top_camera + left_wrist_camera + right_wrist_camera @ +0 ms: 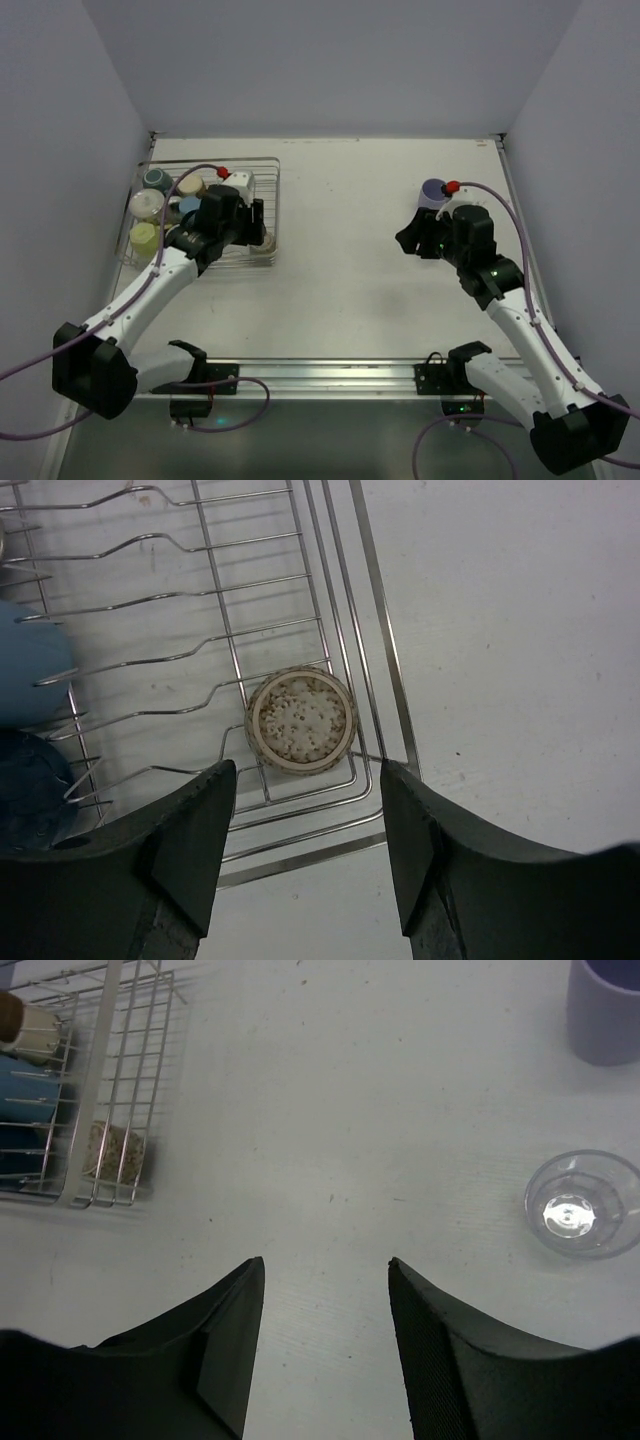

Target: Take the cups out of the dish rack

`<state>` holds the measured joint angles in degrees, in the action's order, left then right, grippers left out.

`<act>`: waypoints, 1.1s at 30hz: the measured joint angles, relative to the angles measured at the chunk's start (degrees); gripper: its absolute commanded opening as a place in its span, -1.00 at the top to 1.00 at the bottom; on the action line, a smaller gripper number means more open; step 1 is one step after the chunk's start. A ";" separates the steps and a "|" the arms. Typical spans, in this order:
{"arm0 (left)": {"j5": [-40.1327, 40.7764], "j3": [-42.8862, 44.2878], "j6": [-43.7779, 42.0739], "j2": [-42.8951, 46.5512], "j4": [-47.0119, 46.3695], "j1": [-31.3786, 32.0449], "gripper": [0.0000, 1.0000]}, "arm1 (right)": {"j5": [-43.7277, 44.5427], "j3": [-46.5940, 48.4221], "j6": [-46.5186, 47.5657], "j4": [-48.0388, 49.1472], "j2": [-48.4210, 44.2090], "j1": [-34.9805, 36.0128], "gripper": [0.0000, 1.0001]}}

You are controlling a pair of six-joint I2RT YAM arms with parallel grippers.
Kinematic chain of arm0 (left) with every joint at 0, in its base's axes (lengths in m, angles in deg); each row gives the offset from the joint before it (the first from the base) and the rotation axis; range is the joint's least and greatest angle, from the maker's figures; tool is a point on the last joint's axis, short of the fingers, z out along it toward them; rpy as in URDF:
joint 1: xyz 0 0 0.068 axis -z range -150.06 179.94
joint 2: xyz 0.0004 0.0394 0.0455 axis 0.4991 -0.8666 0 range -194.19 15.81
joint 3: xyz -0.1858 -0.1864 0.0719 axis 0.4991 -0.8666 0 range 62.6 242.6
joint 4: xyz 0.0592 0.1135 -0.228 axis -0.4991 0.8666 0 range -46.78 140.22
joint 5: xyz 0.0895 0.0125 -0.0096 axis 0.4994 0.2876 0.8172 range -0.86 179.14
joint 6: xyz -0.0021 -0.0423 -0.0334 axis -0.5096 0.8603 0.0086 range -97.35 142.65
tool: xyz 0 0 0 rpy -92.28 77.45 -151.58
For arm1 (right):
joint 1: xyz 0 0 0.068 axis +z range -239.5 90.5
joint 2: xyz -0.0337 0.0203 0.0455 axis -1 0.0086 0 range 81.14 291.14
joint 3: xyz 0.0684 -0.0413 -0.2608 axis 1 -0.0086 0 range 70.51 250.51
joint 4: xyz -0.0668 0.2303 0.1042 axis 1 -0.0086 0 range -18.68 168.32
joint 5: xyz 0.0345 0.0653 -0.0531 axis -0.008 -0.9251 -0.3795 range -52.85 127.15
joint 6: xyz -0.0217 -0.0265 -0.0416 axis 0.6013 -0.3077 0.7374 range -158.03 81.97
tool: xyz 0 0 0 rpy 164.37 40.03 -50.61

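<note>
The silver wire dish rack stands at the far left. It holds a dark teal cup, a tan cup, a pale yellow cup and a light blue cup. My left gripper is open and empty above the rack's near right corner. In the left wrist view the gripper hangs over a speckled tan cup in that corner of the rack. My right gripper is open and empty above bare table. A lavender cup stands on the table just beyond it.
In the right wrist view, a clear glass tumbler stands on the table near the lavender cup. The rack shows at the far left of that view. White walls close in the table on three sides.
</note>
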<state>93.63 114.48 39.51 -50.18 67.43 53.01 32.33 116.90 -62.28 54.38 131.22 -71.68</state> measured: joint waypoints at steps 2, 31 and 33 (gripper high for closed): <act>0.42 1.70 -0.04 -3.63 0.63 0.00 -0.25 | -0.87 -0.92 -0.20 0.68 -0.28 0.68 -0.10; 2.73 8.02 -1.44 -22.36 4.57 0.26 -0.33 | -5.27 -2.82 -0.63 4.68 -5.22 1.31 -0.09; 2.99 8.76 -1.40 -23.15 4.55 0.35 -0.32 | -5.29 -2.86 -0.68 5.05 -5.25 1.38 -0.09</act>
<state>96.63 123.24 38.11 -73.33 71.97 53.36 27.04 114.04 -62.96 59.43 125.98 -70.30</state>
